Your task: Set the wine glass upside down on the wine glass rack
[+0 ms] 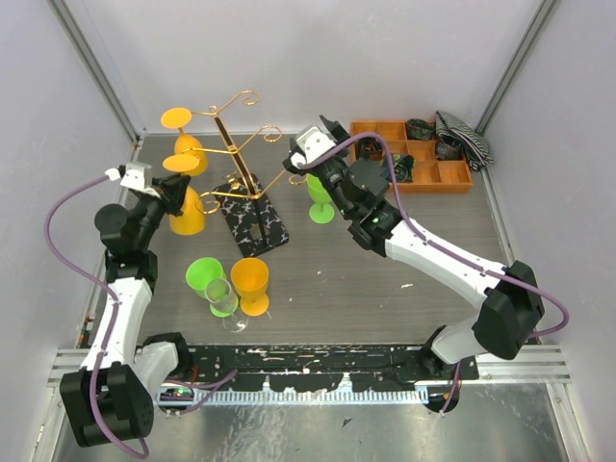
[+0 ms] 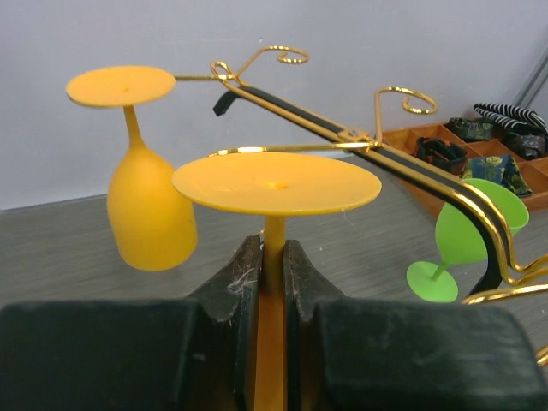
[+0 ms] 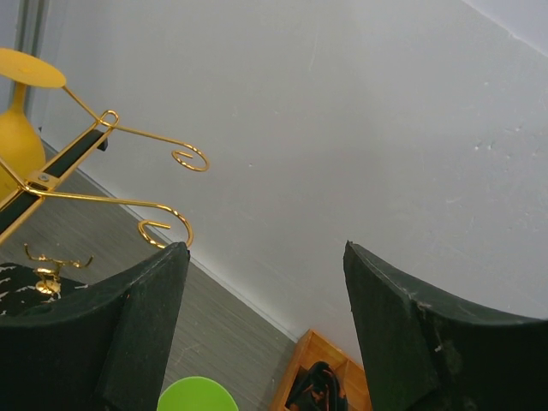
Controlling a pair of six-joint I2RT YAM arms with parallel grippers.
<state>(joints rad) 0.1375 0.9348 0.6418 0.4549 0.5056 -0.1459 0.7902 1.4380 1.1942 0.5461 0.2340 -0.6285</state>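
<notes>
My left claw (image 2: 272,257) is clamped on the stem of an orange plastic wine glass (image 2: 276,182). I hold it foot up and bowl down so it can hang. Its foot is level with an arm of the thin gold wire rack (image 2: 342,128), but I cannot tell whether it is seated there. Another orange glass (image 2: 147,210) hangs beside it. My right claw (image 3: 265,282) is spread wide and empty, near the rack.

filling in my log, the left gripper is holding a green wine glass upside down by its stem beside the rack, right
Not quite: the wine glass in the left gripper is orange, not green. The left wrist view shows its orange stem clamped there, foot up, beside the wine glass rack. The rest of your line stands.
</notes>
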